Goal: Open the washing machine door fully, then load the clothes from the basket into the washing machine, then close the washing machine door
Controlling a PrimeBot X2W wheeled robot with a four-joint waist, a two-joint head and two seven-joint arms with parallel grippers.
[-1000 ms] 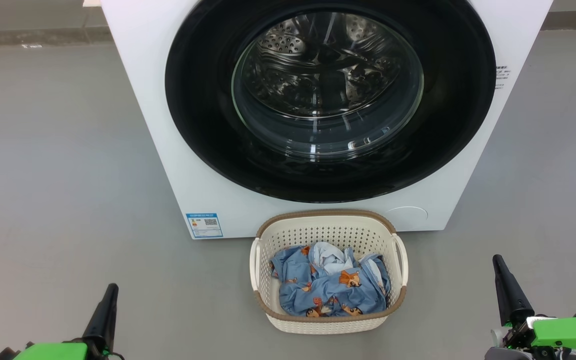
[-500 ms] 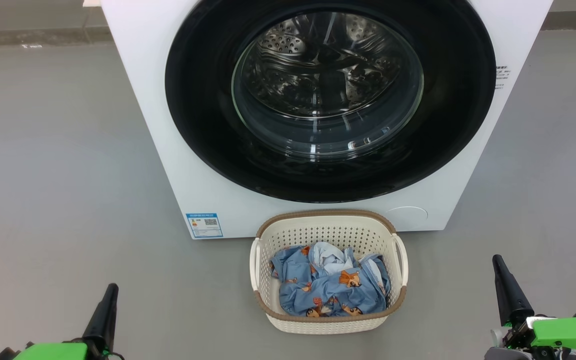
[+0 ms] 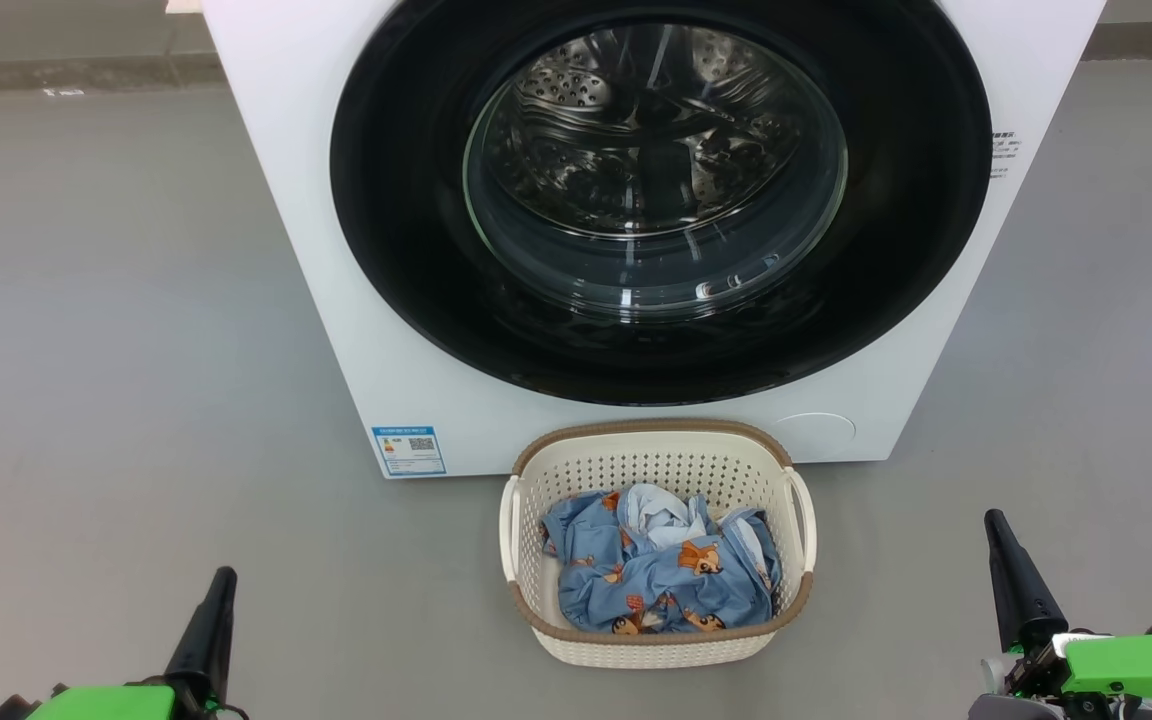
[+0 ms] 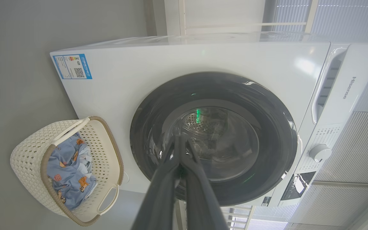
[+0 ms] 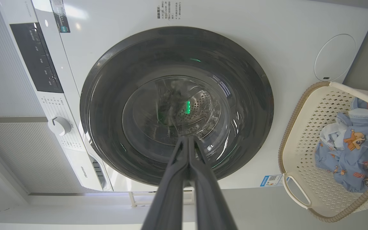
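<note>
Bright, even indoor light; head view sharp. Shadows on the floor [image 3: 116,330] are soft and faint. White glare streaks on the washing machine door [image 3: 656,340] glass, green glints there in wrist views. Wrist views bow straight lines toward their edges.

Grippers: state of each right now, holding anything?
Left gripper: shut, fingers pressed together, holding nothing.
Right gripper: shut, fingers pressed together, holding nothing.

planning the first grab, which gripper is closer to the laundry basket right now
Right, it seems. The right gripper sits off to the right of the basket; the left gripper sits farther off on its left. Neither touches it.
</note>
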